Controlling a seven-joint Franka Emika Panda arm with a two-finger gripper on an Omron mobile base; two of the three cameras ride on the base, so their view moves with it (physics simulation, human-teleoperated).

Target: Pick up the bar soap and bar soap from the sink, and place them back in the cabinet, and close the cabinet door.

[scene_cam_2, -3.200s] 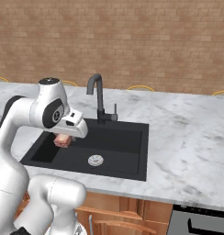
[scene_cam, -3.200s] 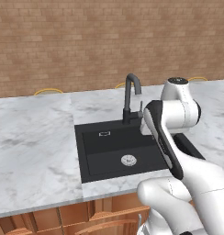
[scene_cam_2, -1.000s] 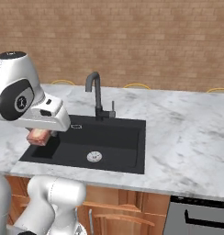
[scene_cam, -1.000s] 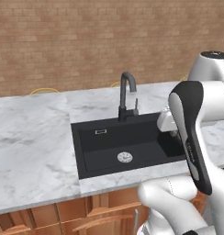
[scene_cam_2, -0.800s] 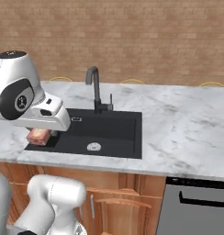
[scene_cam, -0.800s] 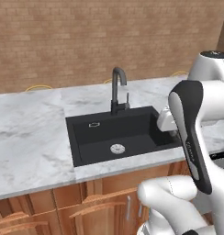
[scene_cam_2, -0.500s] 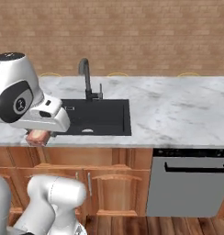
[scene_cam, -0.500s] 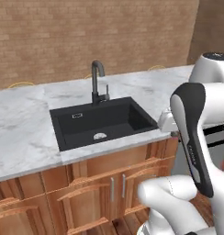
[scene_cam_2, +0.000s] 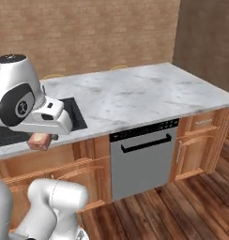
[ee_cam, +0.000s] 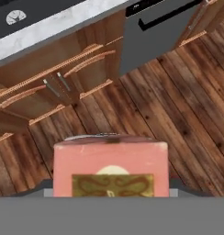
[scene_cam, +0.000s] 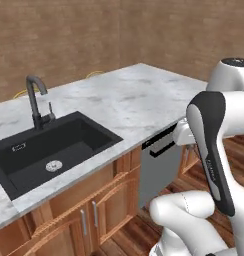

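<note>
Gripper [scene_cam_2: 41, 140] clamped on pink bar soap [ee_cam: 111, 168], low centre of hand view, over wood floor. My base swung away since a second ago: sink [scene_cam: 24, 172] slid to far left, dishwasher [scene_cam_2: 144, 159] now mid-frame, so I'm carrying toward the cabinet. Soap label brown-gold ornament, no legible text. Orange bar, cabinet: can't tell where

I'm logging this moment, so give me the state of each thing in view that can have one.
Pink bar soap: held in the gripper, lifted clear of the sink, above the wooden floor.
Gripper: shut on the soap.
Sink: no soap visible in it.
Faucet: no water running.
Dishwasher: door shut.
Low cabinet doors: shut.
</note>
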